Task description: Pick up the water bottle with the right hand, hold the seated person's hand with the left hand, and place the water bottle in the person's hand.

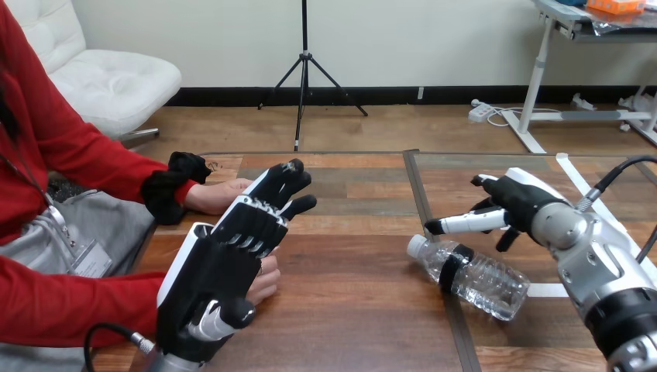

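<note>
The clear plastic water bottle point(469, 275) is laid on its side across the wooden table's point(349, 310) dark strip, just under the spread, empty right hand point(507, 208). The straight-fingered left hand point(228, 252), also empty, is held over the person's hand point(267, 285). The bottle should be gripped mid-body, lest it roll.

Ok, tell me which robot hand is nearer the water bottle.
The right robot hand: it hovers open just above the cap end of the lying water bottle. The left robot hand is across the table, by the person's hands.
</note>
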Robot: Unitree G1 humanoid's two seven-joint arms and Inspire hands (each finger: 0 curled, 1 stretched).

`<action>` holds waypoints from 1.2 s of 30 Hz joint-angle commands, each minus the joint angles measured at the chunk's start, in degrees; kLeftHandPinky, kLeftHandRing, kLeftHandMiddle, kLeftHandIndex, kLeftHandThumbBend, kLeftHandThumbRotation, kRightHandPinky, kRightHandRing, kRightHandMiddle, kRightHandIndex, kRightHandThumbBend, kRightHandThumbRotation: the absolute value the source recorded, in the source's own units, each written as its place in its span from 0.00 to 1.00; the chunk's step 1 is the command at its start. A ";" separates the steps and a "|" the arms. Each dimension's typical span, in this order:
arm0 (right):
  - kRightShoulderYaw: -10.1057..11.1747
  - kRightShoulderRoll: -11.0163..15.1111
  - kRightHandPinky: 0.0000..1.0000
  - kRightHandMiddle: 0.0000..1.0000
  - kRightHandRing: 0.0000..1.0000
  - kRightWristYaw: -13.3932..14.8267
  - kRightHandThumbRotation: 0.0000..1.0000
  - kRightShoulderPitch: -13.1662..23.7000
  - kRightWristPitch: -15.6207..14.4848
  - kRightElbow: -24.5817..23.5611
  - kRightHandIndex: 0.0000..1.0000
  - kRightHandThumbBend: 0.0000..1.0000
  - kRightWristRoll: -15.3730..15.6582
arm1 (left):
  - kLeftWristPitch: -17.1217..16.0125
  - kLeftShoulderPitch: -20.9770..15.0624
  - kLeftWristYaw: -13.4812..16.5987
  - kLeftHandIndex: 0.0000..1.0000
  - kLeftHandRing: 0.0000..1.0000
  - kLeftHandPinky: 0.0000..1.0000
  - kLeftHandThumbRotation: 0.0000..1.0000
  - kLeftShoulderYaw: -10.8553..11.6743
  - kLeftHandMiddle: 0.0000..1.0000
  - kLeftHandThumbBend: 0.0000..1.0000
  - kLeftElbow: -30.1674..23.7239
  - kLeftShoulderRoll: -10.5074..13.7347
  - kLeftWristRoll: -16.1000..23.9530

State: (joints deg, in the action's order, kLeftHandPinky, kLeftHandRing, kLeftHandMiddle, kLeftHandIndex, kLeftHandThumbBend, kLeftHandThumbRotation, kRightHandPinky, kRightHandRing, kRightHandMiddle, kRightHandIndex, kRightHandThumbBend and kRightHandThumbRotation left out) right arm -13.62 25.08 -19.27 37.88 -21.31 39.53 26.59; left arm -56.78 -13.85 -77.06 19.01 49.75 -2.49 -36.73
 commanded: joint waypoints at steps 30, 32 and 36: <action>-3.39 0.27 0.56 0.91 0.80 -1.59 0.48 -7.10 -5.22 -12.24 1.00 1.00 1.57 | 0.48 -5.40 1.34 0.93 0.95 0.89 0.66 -1.98 0.96 1.00 0.71 -2.83 0.69; -3.40 -0.10 0.58 0.92 0.81 -1.22 0.48 -7.35 -5.20 -11.63 1.00 1.00 1.32 | 0.47 -5.34 1.37 0.93 0.95 0.89 0.67 -2.10 0.96 1.00 0.60 -2.91 0.66; -3.64 -0.60 0.60 0.93 0.83 -0.48 0.46 -7.64 -4.43 -9.92 1.00 1.00 0.89 | 0.17 -5.17 1.47 0.93 0.95 0.89 0.67 -2.36 0.96 1.00 0.31 -3.11 0.60</action>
State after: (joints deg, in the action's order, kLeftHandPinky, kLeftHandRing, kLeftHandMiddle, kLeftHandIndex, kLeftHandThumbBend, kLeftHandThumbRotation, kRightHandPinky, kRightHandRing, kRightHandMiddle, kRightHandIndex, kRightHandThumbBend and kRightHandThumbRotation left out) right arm -17.25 25.90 -21.22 29.53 -26.93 27.81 27.87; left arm -56.41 -16.12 -75.84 16.88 50.25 -3.71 -35.56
